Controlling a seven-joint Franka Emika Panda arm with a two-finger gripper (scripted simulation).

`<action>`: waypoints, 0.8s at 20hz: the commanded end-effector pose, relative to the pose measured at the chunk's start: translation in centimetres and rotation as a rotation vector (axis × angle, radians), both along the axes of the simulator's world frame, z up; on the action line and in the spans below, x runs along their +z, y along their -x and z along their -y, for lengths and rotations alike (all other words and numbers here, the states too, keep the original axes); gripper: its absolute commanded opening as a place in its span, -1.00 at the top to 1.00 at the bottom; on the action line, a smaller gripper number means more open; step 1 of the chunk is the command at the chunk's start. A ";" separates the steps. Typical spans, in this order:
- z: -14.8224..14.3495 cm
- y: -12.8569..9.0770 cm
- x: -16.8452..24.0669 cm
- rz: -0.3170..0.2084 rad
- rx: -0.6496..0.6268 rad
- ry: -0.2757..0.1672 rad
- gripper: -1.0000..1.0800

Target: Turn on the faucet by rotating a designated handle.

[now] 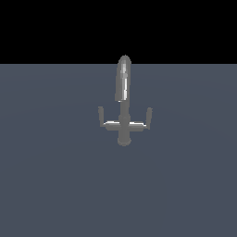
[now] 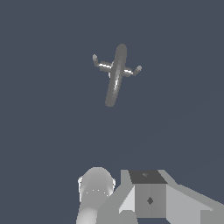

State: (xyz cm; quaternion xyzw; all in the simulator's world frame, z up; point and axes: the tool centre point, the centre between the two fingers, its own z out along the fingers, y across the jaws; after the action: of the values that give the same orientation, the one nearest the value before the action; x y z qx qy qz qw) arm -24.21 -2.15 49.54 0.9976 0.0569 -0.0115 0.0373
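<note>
I see a small grey faucet [image 1: 123,109] standing alone on a flat blue-grey floor [image 1: 51,185], just above the middle of the exterior view. Its tall rounded spout [image 1: 123,78] rises toward twelve o'clock from a round base [image 1: 123,139]. A crossbar [image 1: 124,125] carries two short upright levers, one handle [image 1: 148,116] at three o'clock, its twin [image 1: 101,115] at nine. From my wrist camera the faucet [image 2: 115,74] lies well apart from the gripper [image 2: 146,197], whose fingers I cannot tell apart.

Claw [image 2: 148,199] cut off by the wrist view's edge, fingertips out of sight.
</note>
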 end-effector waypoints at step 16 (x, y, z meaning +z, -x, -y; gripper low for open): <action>1.2 -4.0 -3.1 -0.311 0.459 0.213 1.00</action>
State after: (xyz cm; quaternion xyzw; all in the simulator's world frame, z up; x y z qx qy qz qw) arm -20.59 -3.22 46.69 0.9453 0.2624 -0.1456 0.1276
